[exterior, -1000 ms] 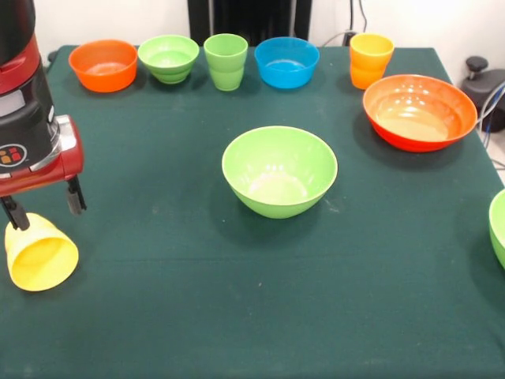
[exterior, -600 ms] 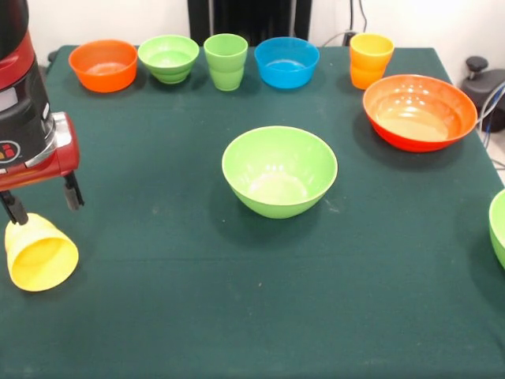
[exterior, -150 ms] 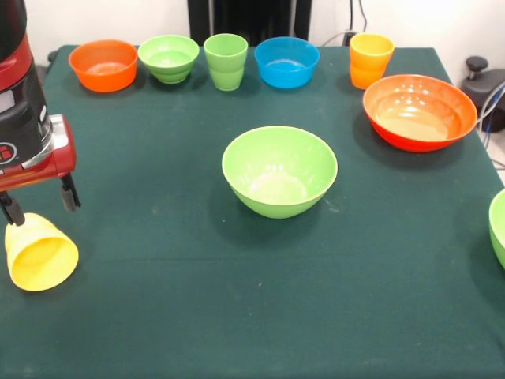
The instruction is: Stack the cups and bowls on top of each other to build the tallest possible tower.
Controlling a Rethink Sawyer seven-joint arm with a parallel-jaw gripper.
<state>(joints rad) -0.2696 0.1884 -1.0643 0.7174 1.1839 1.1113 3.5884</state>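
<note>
Dark green cloth covers the worktop point(exterior, -150 ms: 237, 316), which fills nearly the whole front view, with a pale wall seen beyond its far edge. At the far left the red and black arm point(exterior, -150 ms: 24, 118) is seen coming down, and its pincer point(exterior, -150 ms: 39, 207) is spread open just above the yellow cup point(exterior, -150 ms: 39, 254), with one finger point(exterior, -150 ms: 11, 212) close to the cup's base and the other point(exterior, -150 ms: 69, 194) held clear of it; nothing is gripped. The yellow cup lies tipped on its side near the left edge, its glossy mouth turned toward the camera.

Along the far edge a row is set out: a small orange bowl point(exterior, -150 ms: 103, 65), a small green bowl point(exterior, -150 ms: 169, 58), a green cup point(exterior, -150 ms: 226, 61) standing upright with a stepped waist, a small blue bowl point(exterior, -150 ms: 286, 61), and an orange-yellow cup point(exterior, -150 ms: 371, 59), also upright and stepped. All are glossy, stand apart from one another and are unstacked.

A big green bowl point(exterior, -150 ms: 279, 170) is placed near the middle, open side up, with light reflected in its hollow. To the right, just beside the orange-yellow cup, an orange-red bowl point(exterior, -150 ms: 420, 111) is seen. At the right edge only a slice of another green bowl point(exterior, -150 ms: 498, 227) is shown.
</note>
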